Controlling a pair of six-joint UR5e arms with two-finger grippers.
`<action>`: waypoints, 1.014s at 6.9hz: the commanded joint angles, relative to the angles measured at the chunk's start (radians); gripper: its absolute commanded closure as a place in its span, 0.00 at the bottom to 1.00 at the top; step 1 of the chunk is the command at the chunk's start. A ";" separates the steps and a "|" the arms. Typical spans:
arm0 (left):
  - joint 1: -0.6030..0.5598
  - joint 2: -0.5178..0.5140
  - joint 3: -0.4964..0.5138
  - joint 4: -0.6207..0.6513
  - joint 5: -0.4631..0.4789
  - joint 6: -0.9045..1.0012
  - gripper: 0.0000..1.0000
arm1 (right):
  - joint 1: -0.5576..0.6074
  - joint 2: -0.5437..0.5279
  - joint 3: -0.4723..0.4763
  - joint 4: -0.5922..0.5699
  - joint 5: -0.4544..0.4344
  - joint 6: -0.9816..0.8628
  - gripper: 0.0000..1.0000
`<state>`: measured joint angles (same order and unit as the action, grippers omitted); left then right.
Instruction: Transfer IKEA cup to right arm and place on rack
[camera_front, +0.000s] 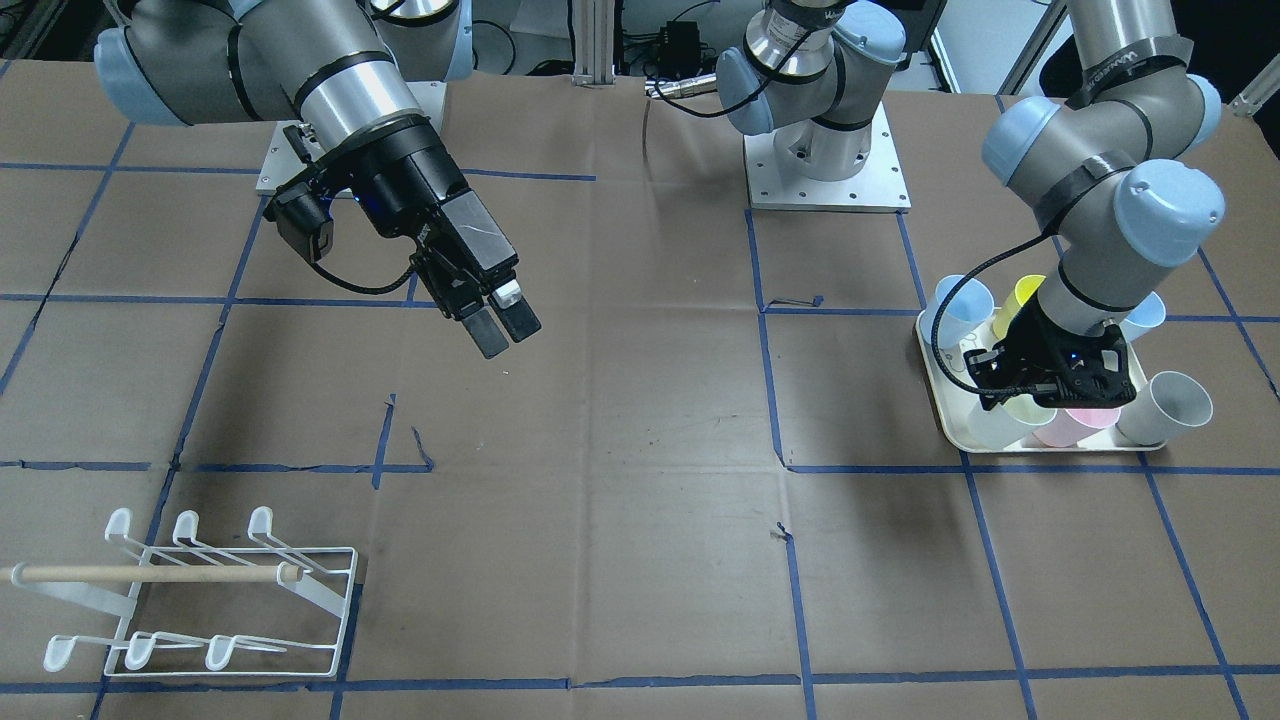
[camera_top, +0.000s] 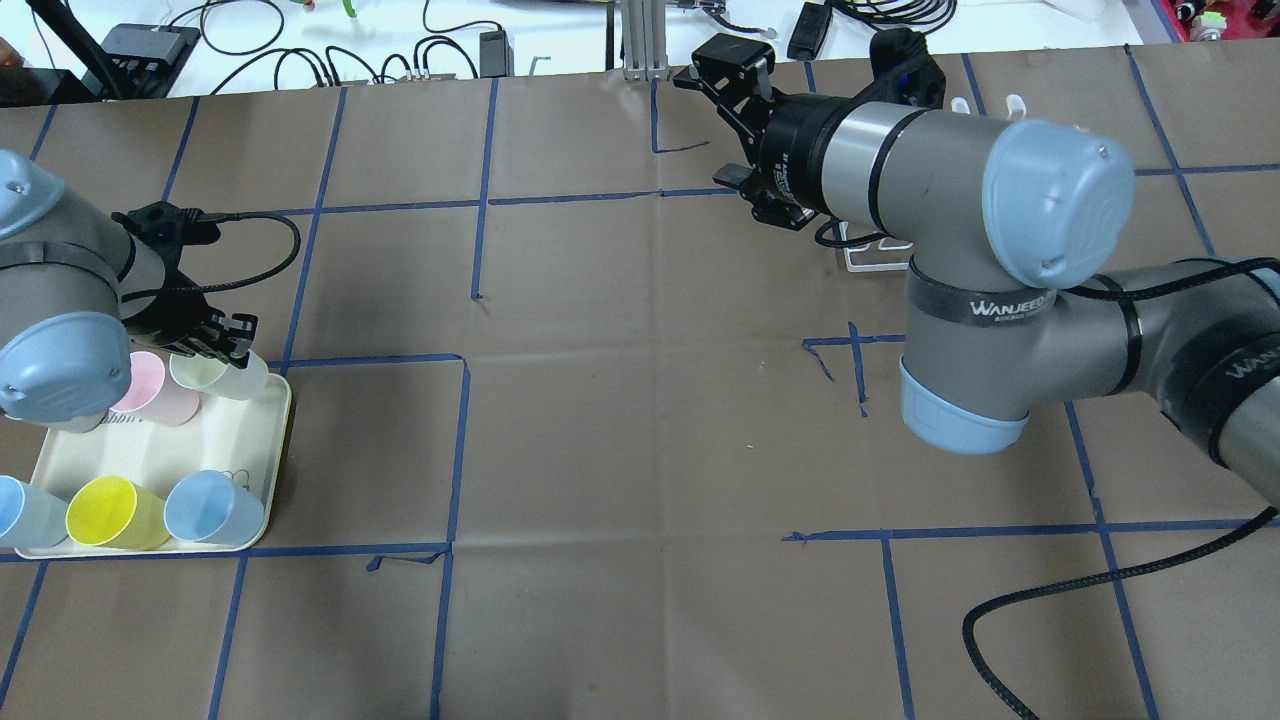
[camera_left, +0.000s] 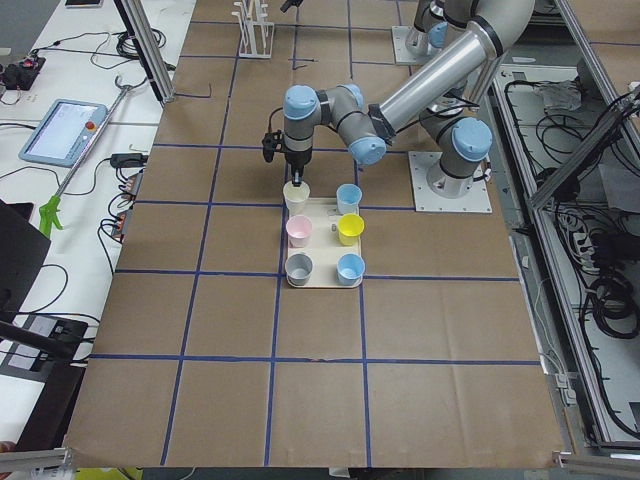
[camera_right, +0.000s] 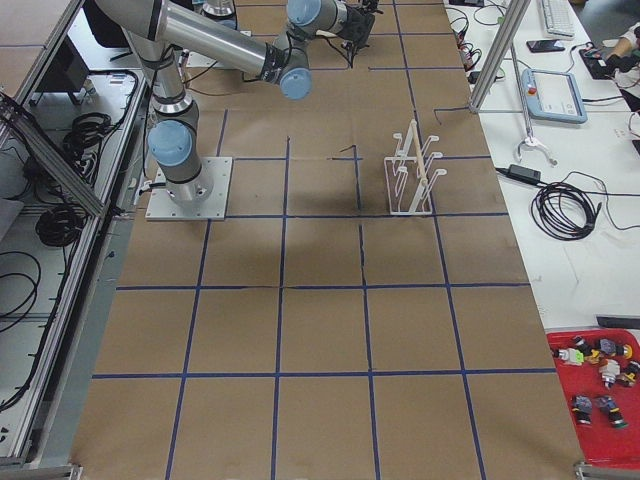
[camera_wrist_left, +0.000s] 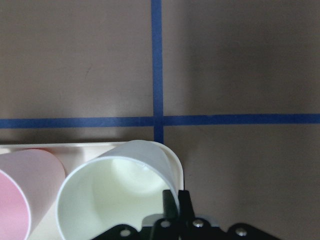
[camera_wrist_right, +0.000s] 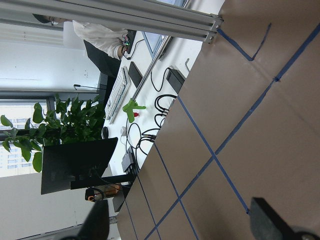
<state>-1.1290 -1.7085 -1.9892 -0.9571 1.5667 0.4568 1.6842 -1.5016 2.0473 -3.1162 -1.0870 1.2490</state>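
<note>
A pale green IKEA cup (camera_wrist_left: 110, 200) stands at the far corner of a cream tray (camera_top: 283, 425). My left gripper (camera_wrist_left: 178, 199) is shut on that cup's rim from above, with the cup wall pinched between the two fingers; the cup (camera_top: 232, 378) still rests on the tray. My right arm hangs over the other half of the table, and its gripper (camera_front: 503, 328) is open and holds nothing. In the right wrist view its fingers stand wide apart. The white wire rack (camera_front: 205, 600) with its wooden dowel (camera_front: 150, 574) sits near the table's far corner, apart from both grippers.
The tray also holds a pink cup (camera_top: 155, 395), a yellow cup (camera_top: 110, 512), two blue cups (camera_top: 205, 508) and a grey cup (camera_front: 1165, 408). Blue tape lines cross the brown table cover. A red tray (camera_right: 598, 390) of small parts lies off the table.
</note>
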 joint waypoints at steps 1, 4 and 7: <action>0.000 0.023 0.160 -0.217 0.000 -0.001 1.00 | 0.011 0.004 0.033 -0.080 0.009 0.039 0.00; -0.003 -0.014 0.493 -0.590 -0.013 -0.009 1.00 | 0.011 0.050 0.022 -0.093 0.006 0.150 0.00; -0.012 -0.014 0.489 -0.531 -0.271 0.055 1.00 | 0.008 0.055 0.021 -0.090 0.006 0.202 0.00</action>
<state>-1.1407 -1.7205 -1.4952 -1.5206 1.4268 0.4749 1.6922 -1.4452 2.0692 -3.2076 -1.0813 1.4214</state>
